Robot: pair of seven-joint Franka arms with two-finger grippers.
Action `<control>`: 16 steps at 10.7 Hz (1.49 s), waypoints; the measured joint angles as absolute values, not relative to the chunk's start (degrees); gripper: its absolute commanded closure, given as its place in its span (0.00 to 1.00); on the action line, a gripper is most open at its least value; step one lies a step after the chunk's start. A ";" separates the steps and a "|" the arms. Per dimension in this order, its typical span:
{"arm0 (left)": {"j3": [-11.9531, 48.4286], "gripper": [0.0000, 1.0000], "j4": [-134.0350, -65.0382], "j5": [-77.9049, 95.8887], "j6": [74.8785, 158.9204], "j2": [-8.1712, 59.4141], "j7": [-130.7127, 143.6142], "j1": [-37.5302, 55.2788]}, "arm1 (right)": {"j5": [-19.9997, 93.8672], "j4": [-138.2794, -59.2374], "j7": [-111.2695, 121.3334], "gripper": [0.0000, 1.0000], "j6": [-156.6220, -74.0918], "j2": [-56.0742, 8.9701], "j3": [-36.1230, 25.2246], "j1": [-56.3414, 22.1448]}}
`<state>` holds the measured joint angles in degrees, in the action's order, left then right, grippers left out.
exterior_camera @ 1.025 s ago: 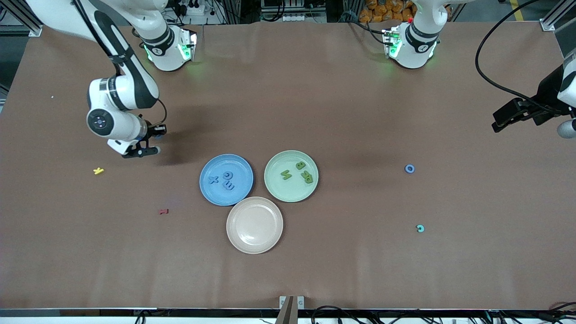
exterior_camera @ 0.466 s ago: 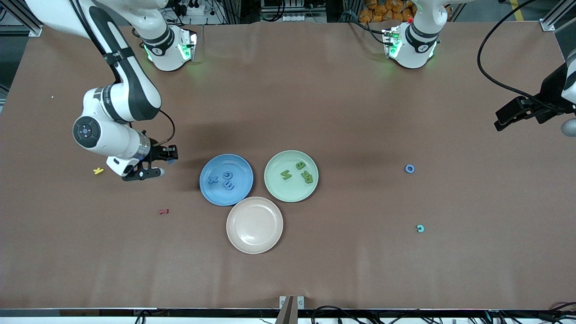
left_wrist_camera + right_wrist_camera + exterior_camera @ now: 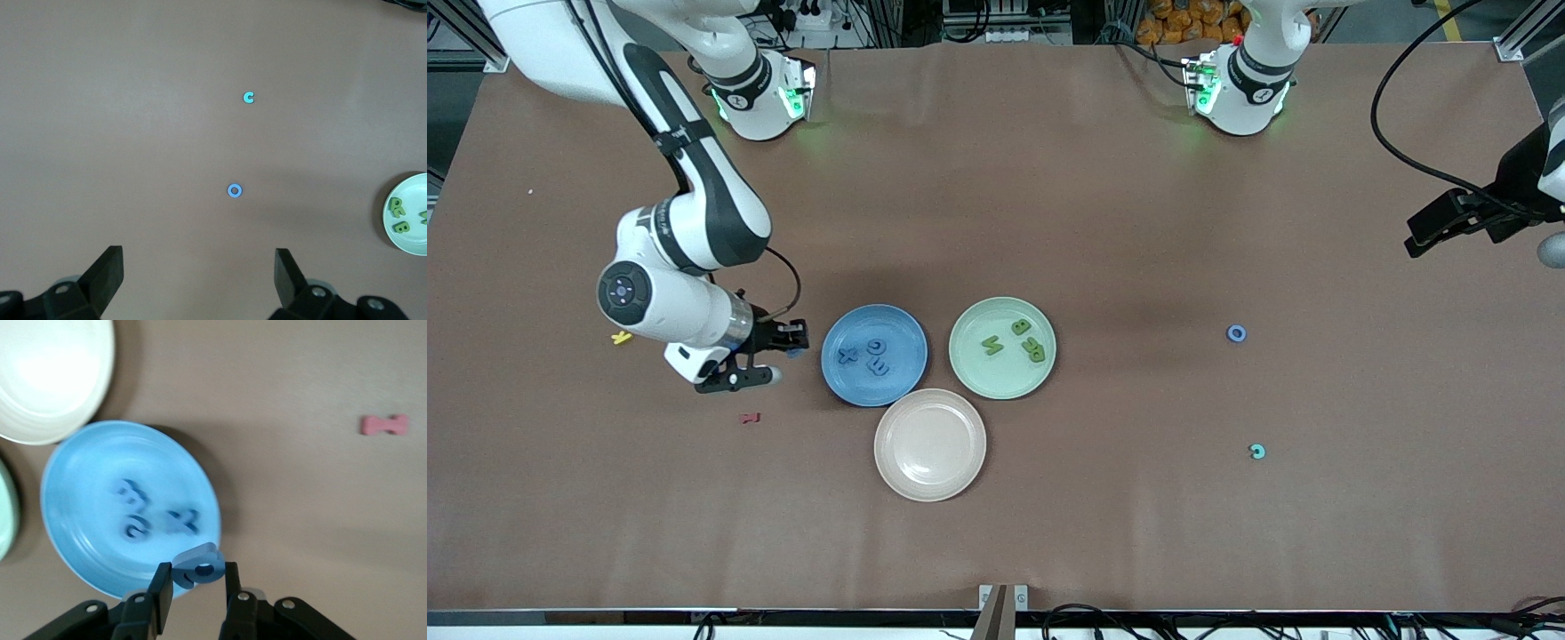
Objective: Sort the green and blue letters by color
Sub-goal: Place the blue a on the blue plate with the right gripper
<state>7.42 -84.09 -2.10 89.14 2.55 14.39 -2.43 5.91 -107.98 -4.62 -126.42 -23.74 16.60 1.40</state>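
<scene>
Most of the sorting looks done. The blue plate [image 3: 874, 355], just left of the frame's middle in the front view, already carries three blue letters [image 3: 865, 353], and the green plate [image 3: 1002, 348] beside it carries three green letters [image 3: 1016, 339]. The cream plate [image 3: 930, 444], just below the pair in the frame, carries nothing.

One more is on its way: the right gripper [image 3: 197, 587] has its jaws clenched on a blue letter [image 3: 197, 565], and the right wrist view shows that letter hanging right at the rim of the blue plate, over the plate's edge. In the front view the right gripper sits just off the plate's rim, at center left of the frame (the held letter shows there only as a blue speck at the fingertips). The right arm comes down from the upper left of the frame, elbow bent, wrist turned toward the plates.

What's left, by my reckoning: a blue ring letter [image 3: 1236, 333] lies out at the right of the frame, well apart from the plates, and below it a small teal C [image 3: 1257, 452] (bluish-green, so its plate is a judgement call). The yellow letter [image 3: 621, 337] and the dark red letter [image 3: 751, 417] at the left of the frame aren't part of this sort.

The left gripper [image 3: 199, 278] waits at the frame's right edge, jaws released and spread wide, with nothing between them; its wrist view looks down on the ring and the C.
</scene>
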 measured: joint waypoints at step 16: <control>7.49 0.00 -84.13 -2.10 89.00 2.68 13.60 -2.43 | 3.79 -100.46 -11.20 0.00 -129.33 -31.39 14.04 -3.35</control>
<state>7.49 -84.13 -2.10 89.00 2.68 13.60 -2.43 3.79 -100.46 -11.20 -129.33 -31.39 14.04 -3.35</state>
